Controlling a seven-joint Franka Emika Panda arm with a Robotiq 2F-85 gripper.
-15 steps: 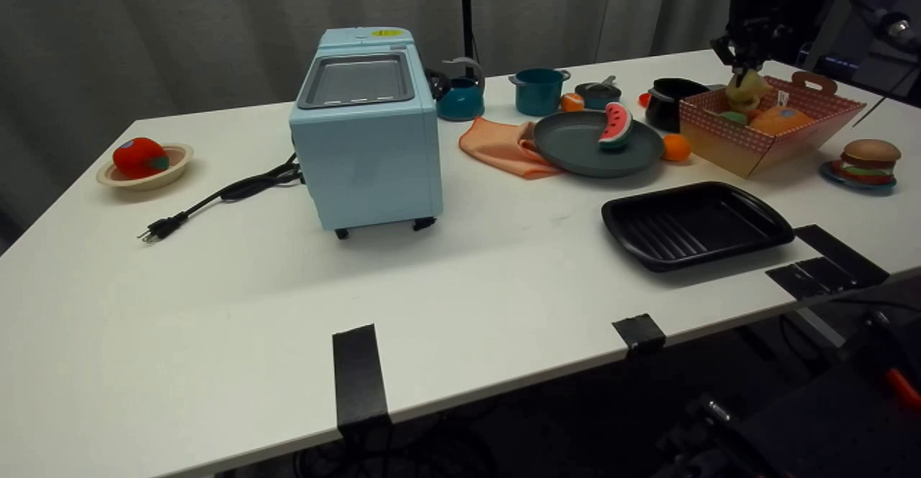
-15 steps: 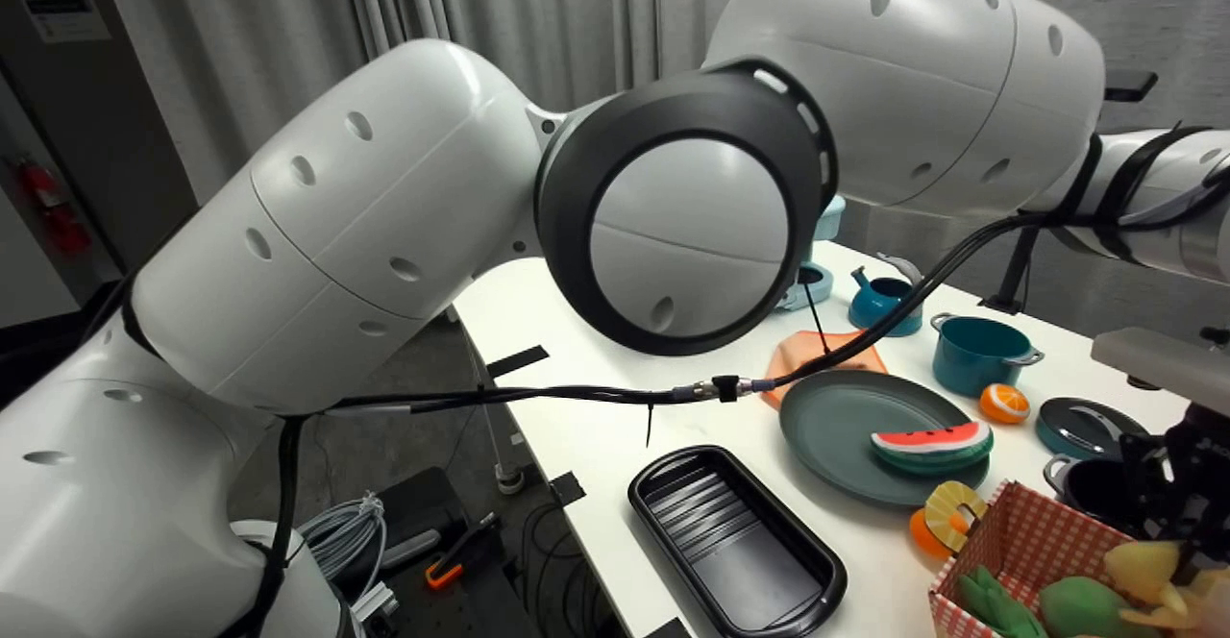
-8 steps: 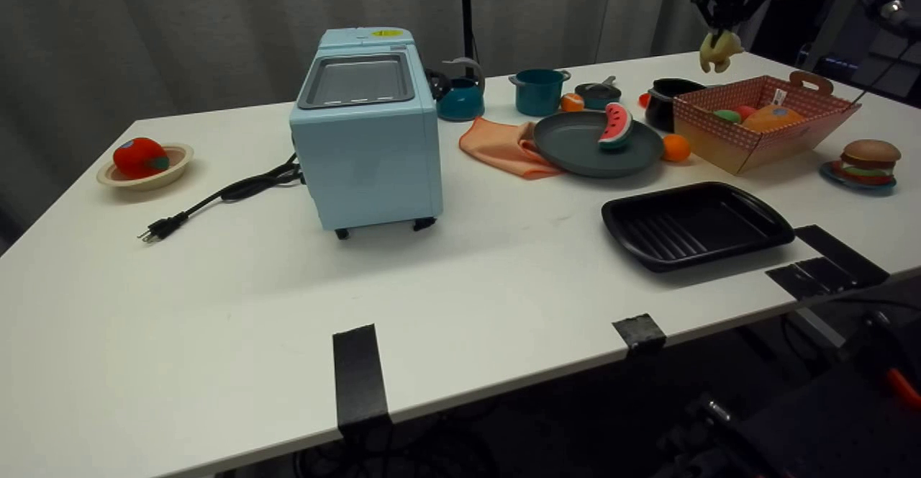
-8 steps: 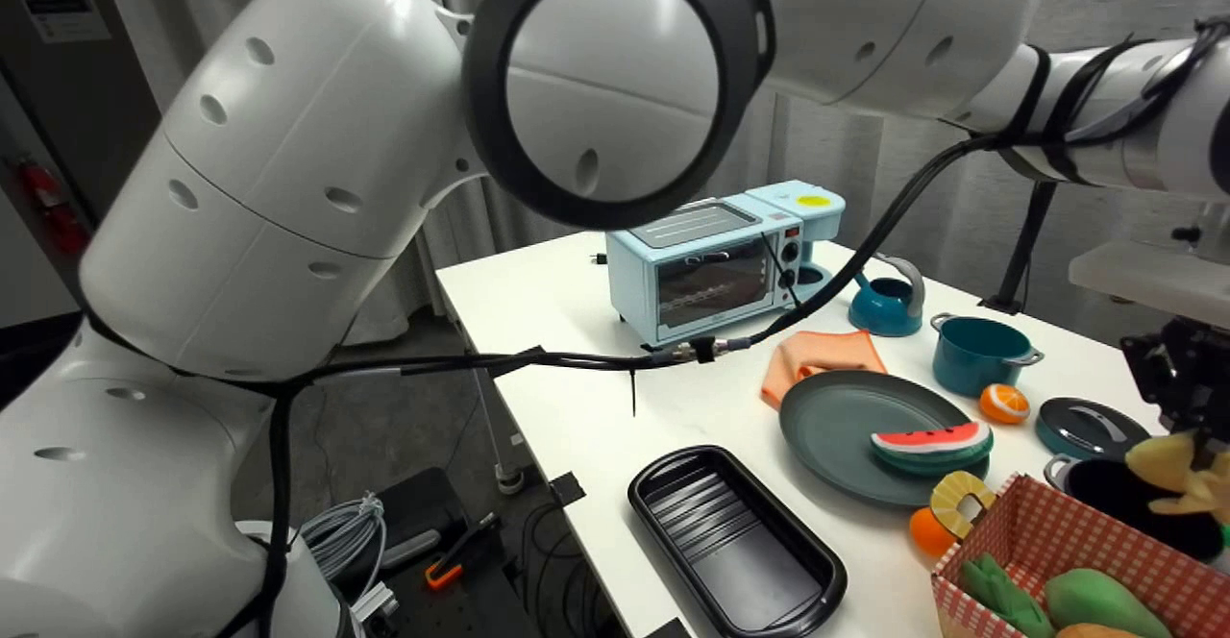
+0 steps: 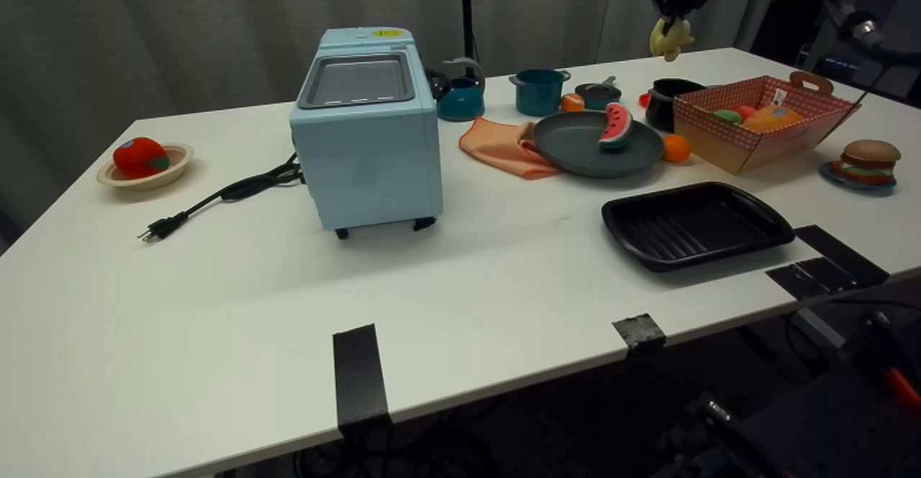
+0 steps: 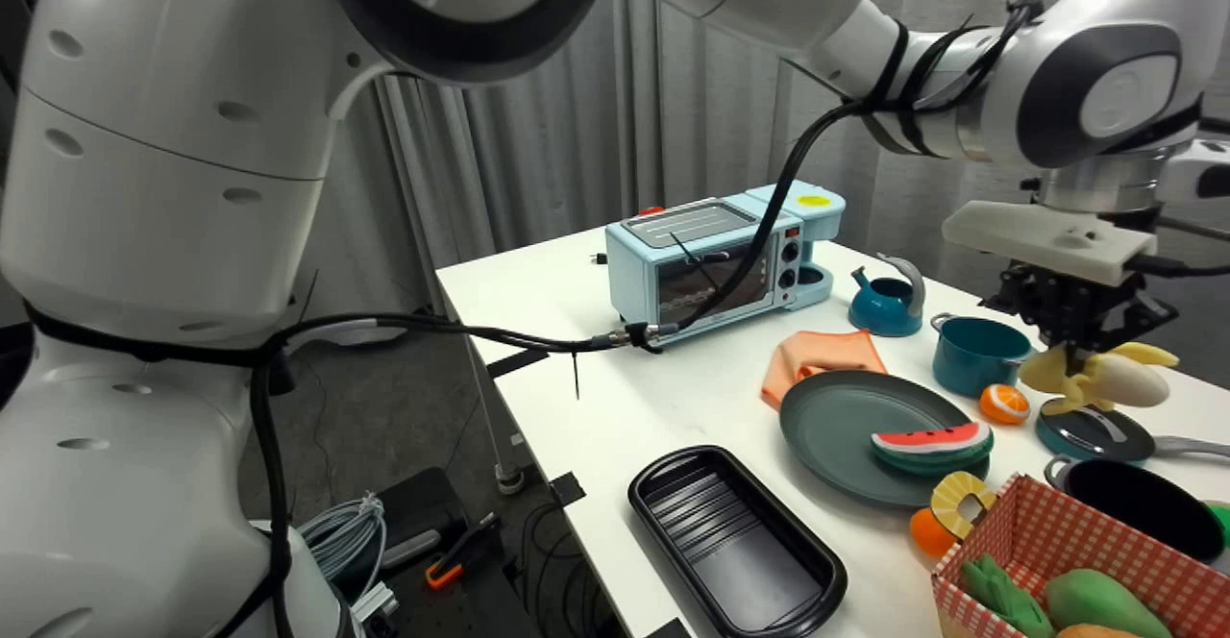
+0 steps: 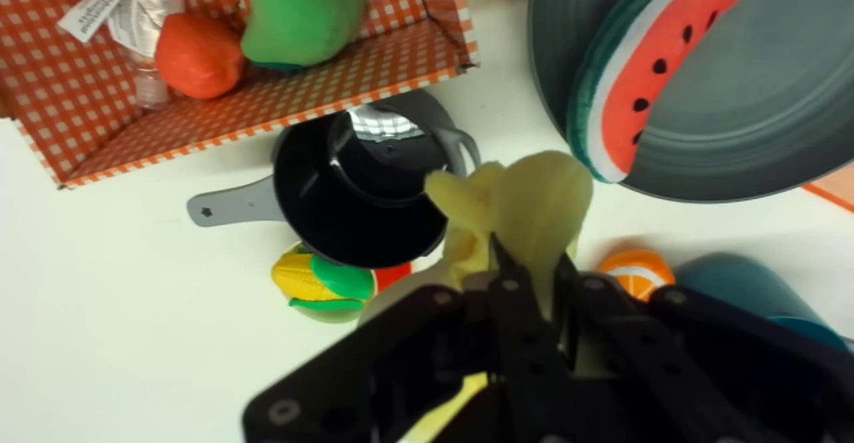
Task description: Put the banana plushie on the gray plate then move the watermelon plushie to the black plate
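My gripper (image 5: 671, 21) is shut on the yellow banana plushie (image 5: 663, 42). In an exterior view the banana (image 6: 1132, 380) hangs from the fingertips (image 6: 1080, 361), high above the far side of the table. In the wrist view the banana (image 7: 544, 193) is pinched between the fingers (image 7: 530, 249). The gray plate (image 5: 572, 148) lies nearby with the watermelon plushie (image 5: 616, 127) on it, near its rim. The wrist view shows both the plate (image 7: 754, 96) and the watermelon (image 7: 644, 79) ahead of the gripper. The black plate (image 5: 709, 222) sits nearer the table edge with nothing on it.
A checked basket (image 5: 727, 132) of toy food stands beside the gray plate. A black pot (image 7: 360, 223), a teal pot (image 5: 538, 93), a toy orange (image 5: 675, 147) and an orange cloth (image 5: 504, 147) surround the plate. A blue toaster oven (image 5: 367, 161) and a burger toy (image 5: 868, 161) stand farther off.
The gripper has lifted the banana out of the basket and carried it up and away, over the black pot towards the gray plate. Plates and watermelon have not moved.
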